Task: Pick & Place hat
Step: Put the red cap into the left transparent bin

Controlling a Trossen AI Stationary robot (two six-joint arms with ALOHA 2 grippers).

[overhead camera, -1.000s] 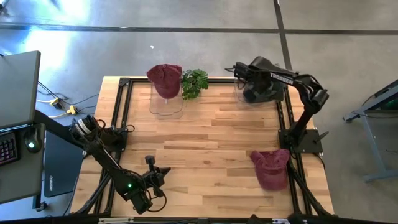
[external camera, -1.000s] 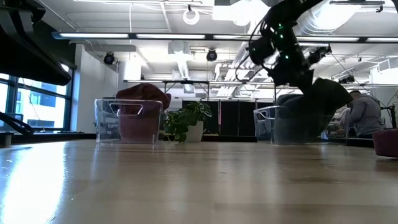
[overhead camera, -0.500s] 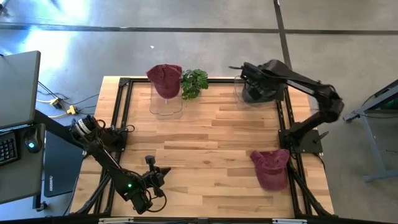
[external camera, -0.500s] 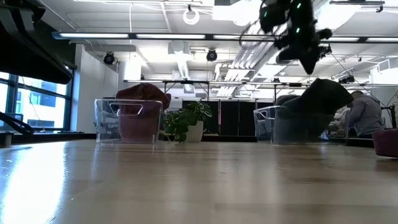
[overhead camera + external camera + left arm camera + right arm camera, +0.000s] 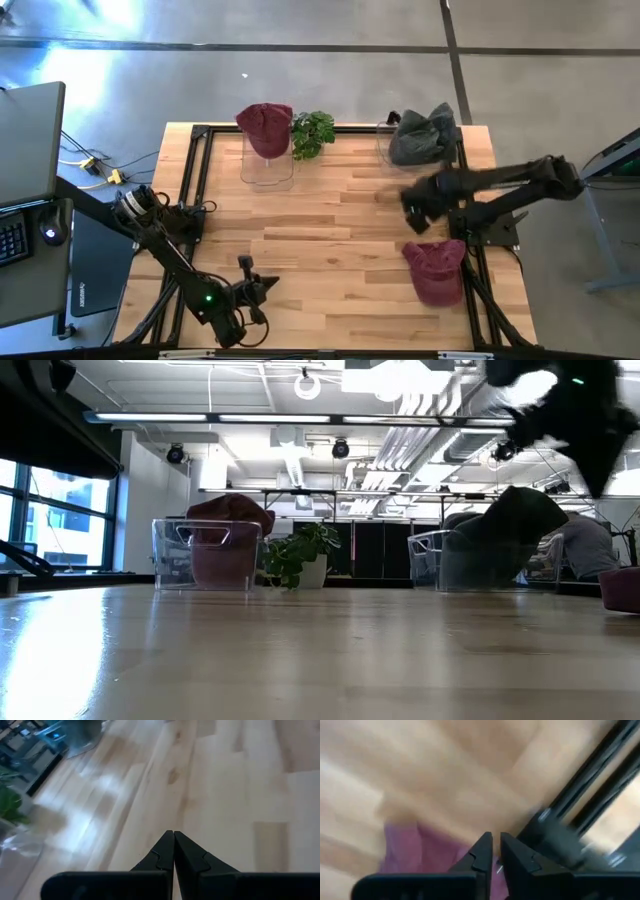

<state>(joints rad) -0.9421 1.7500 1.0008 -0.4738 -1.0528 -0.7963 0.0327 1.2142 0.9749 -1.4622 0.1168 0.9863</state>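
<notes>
A dark grey hat [image 5: 422,135] [image 5: 515,520] rests in the clear bin [image 5: 455,565] at the table's far right. A maroon hat [image 5: 266,128] [image 5: 228,515] sits in the clear bin [image 5: 266,168] at the far left. A second maroon hat [image 5: 437,270] [image 5: 410,855] lies flat on the wood near the right edge. My right gripper [image 5: 413,212] [image 5: 495,847] hangs blurred over the table between the grey hat's bin and that maroon hat, shut and empty. My left gripper [image 5: 252,290] [image 5: 173,845] waits shut at the near left.
A small potted plant [image 5: 313,131] [image 5: 296,555] stands between the two bins at the far edge. A black frame rail [image 5: 462,215] runs along the table's right side beside my right arm. Bare wood [image 5: 330,220] fills the middle.
My right gripper has swung away from the grey hat's bin, rising and then sweeping fast toward the near edge, and now stands over the table's right middle. The grey hat has stayed in its bin.
</notes>
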